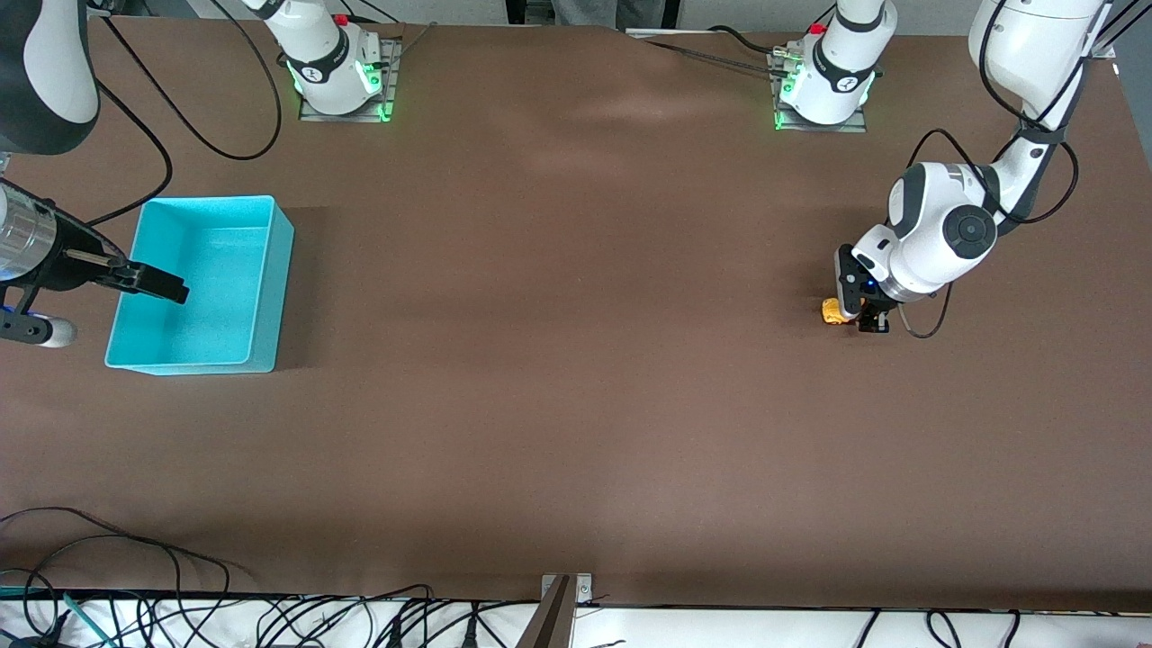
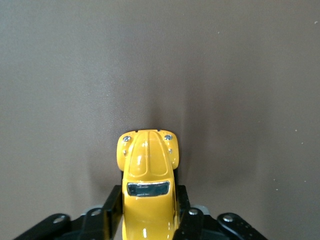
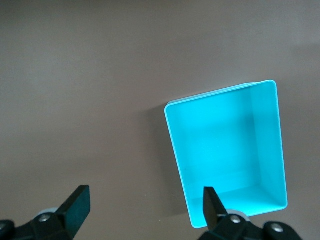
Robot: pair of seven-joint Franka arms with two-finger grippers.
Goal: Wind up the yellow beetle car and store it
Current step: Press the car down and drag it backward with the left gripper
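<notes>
Left gripper (image 2: 148, 220) fingers pinching yellow beetle car (image 2: 148, 170) by its sides; right gripper (image 3: 142, 207) spread, waiting; could squirt free of glossy body.

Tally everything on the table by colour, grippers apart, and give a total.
Yellow: 1, the yellow beetle car, on the table at the left arm's end, clamped in the left gripper.
Turquoise: 1, the bin, at the right arm's end, under the open right gripper.
Total: 2

High front camera facing the arms, wrist cameras looking down close (each shares the table (image 1: 576, 360))
</notes>
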